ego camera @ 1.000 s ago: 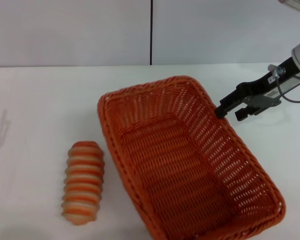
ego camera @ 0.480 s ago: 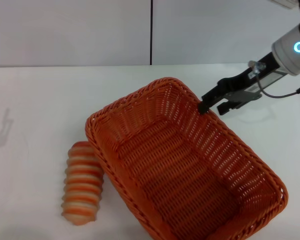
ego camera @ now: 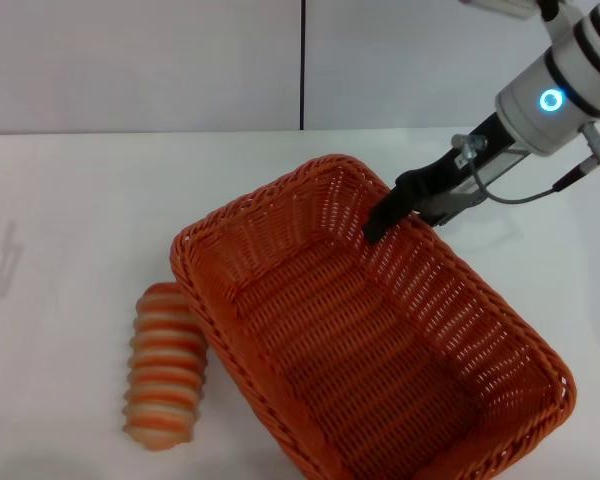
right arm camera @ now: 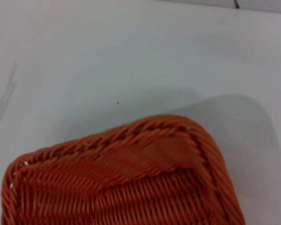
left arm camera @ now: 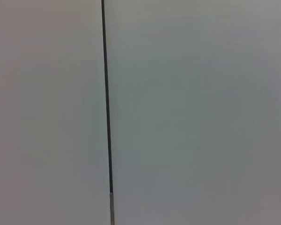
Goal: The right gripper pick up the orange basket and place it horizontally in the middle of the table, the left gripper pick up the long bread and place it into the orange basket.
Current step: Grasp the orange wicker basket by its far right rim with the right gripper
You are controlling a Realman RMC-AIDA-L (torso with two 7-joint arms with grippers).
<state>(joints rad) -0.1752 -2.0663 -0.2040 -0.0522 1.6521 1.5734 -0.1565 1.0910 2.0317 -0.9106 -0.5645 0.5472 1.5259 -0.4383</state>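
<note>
The orange basket (ego camera: 280, 215) lies empty and askew on the white table (ego camera: 80, 200), running from centre to front right. My right gripper (ego camera: 385, 222) reaches down from the upper right to the basket's far right rim near the back corner. It is open, one black finger inside the wall and the other outside. That corner of the orange basket (right arm camera: 131, 187) fills the lower half of the right wrist view. The long bread (ego camera: 165, 365), striped orange and cream, lies on the table at front left, its upper end right beside the basket's left corner. The left gripper is out of view.
A pale wall with a dark vertical seam (ego camera: 302, 65) stands behind the table. The left wrist view shows only that wall and the seam (left arm camera: 107, 93). Bare tabletop spreads across the left and back of the table.
My right gripper came in leftward from the right onto the basket's rim. The basket turned and slid left, so its left corner now sits against the bread. The bread stayed put.
</note>
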